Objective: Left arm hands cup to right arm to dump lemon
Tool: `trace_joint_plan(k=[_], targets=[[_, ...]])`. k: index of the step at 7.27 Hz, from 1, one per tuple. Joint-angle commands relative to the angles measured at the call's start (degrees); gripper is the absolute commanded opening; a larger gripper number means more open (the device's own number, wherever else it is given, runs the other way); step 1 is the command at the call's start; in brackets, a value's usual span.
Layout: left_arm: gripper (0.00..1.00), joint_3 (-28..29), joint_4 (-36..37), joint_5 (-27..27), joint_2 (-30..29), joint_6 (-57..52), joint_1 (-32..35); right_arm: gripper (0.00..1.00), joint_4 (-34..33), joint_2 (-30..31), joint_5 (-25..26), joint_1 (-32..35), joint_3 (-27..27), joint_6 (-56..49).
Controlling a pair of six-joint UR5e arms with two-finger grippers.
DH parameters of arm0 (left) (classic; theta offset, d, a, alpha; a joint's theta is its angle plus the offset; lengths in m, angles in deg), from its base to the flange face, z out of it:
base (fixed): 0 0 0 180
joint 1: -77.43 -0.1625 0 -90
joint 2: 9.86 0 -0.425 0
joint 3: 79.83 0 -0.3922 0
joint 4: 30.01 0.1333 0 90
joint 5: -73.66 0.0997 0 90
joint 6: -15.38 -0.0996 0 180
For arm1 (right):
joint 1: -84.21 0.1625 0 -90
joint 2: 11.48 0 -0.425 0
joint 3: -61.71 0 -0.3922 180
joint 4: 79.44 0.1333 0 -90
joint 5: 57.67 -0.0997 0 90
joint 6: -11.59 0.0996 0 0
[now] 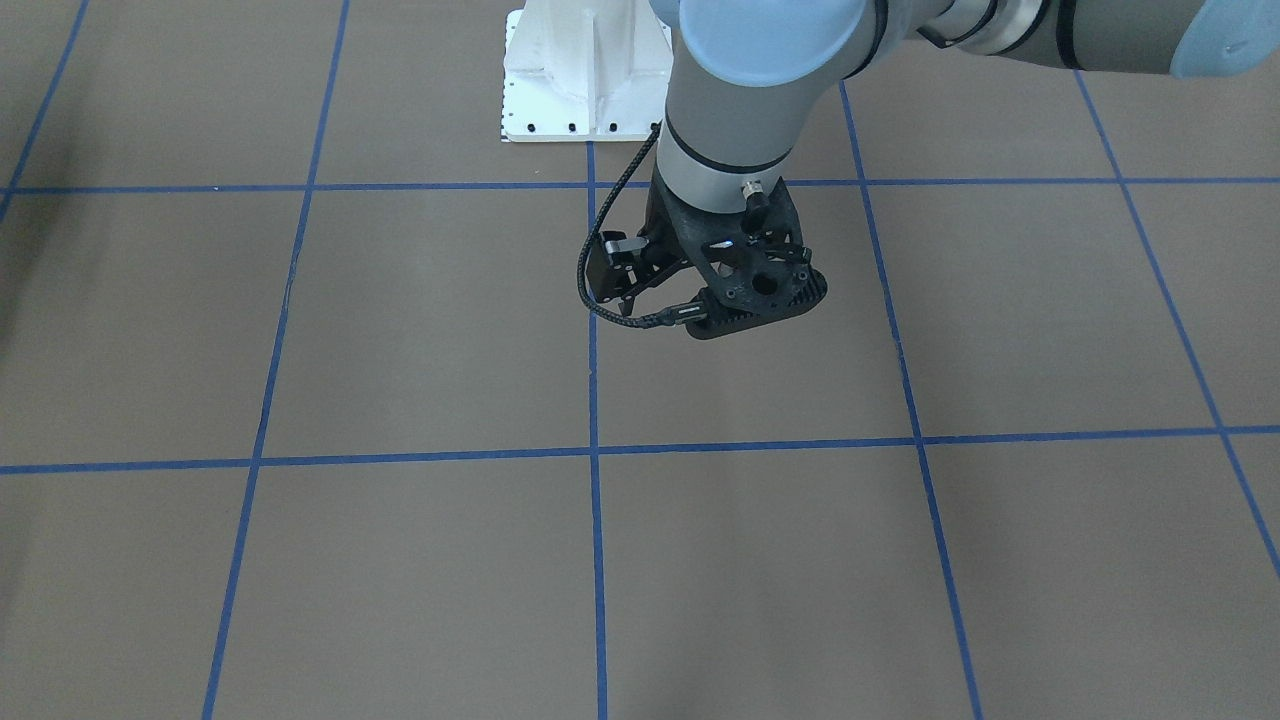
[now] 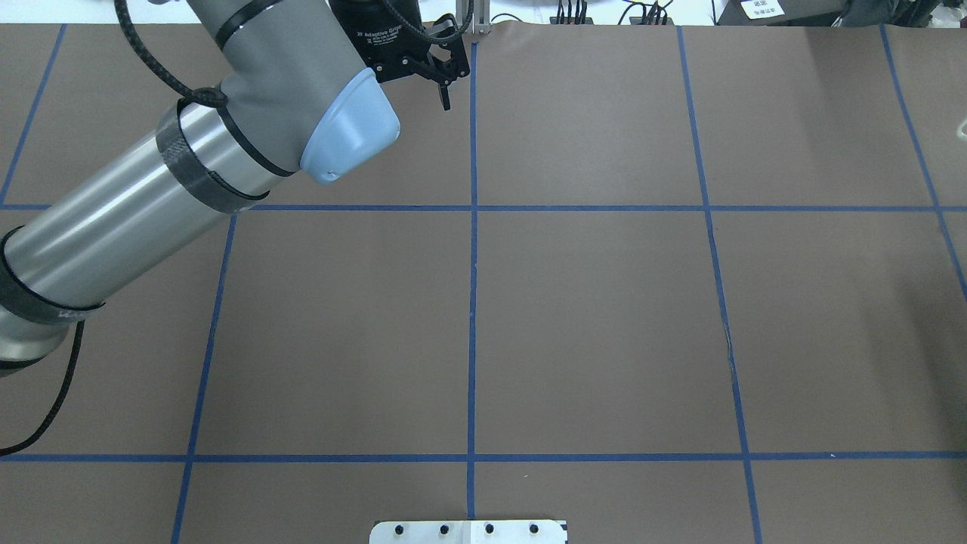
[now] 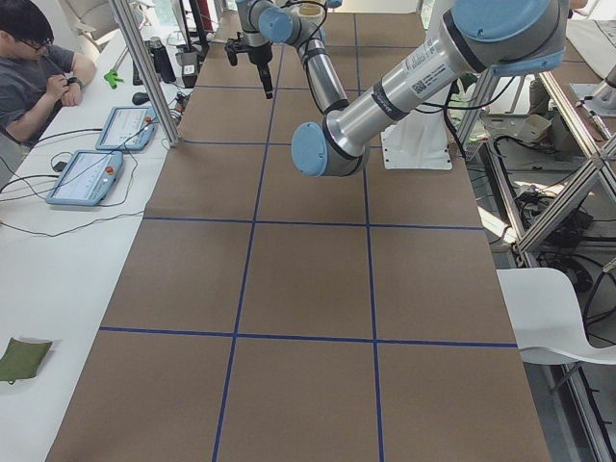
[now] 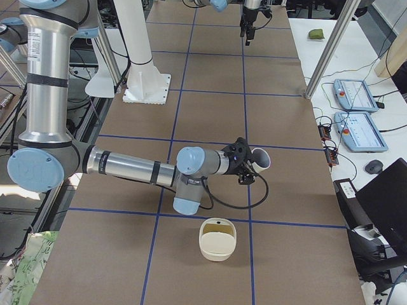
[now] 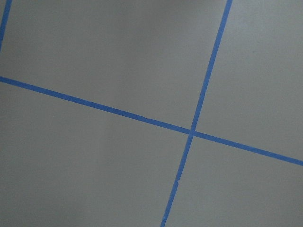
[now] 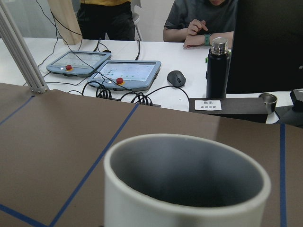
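Note:
The cream-white cup [image 4: 261,157] sits at the tip of my right gripper [image 4: 245,166], held above the table near its operator-side edge. The right wrist view shows the cup [image 6: 189,189] close up; the visible part of its dark grey inside is empty. No fingers show there, but the right gripper is closed on the cup. The lemon is not clearly visible in any view. My left gripper [image 1: 622,300] hangs above the table's middle line, fingers apart and empty. It also shows in the overhead view [image 2: 446,100].
A cream bowl [image 4: 217,240] stands on the table near the right arm's wrist. The white robot base [image 1: 585,70] is at the robot side. Teach pendants [image 6: 125,73], a black bottle [image 6: 217,71] and seated operators [image 3: 38,67] are beyond the table edge.

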Motion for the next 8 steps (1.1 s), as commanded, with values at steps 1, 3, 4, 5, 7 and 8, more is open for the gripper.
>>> trace_joint_plan(k=[1, 3, 4, 5, 7, 8], targets=[[1.00, -4.1, -0.3, -0.4, 3.2, -0.1, -0.1, 0.00, -18.4, -3.6, 7.2, -5.6, -7.3, -14.1], [1.00, -6.2, -3.3, -0.6, 6.1, -0.1, -0.1, 0.00, -33.3, -8.4, 17.8, -14.6, -11.1, -23.5], [1.00, -6.1, -3.3, -0.6, 6.1, 0.0, -0.2, 0.00, -37.0, -11.7, 21.0, -19.7, -11.0, -23.9], [1.00, -5.6, -4.0, -0.6, 6.1, 0.2, -0.3, 0.00, -41.9, -15.7, 22.5, -22.4, -11.1, -23.7], [1.00, -2.5, -9.9, -0.8, 5.8, 5.3, -0.4, 0.00, -47.7, -21.4, 30.2, -29.7, -11.1, -23.0], [1.00, 0.9, -18.4, -0.8, 5.8, 10.7, -0.8, 0.00, -50.2, -24.2, 33.7, -32.3, -11.2, -22.9]])
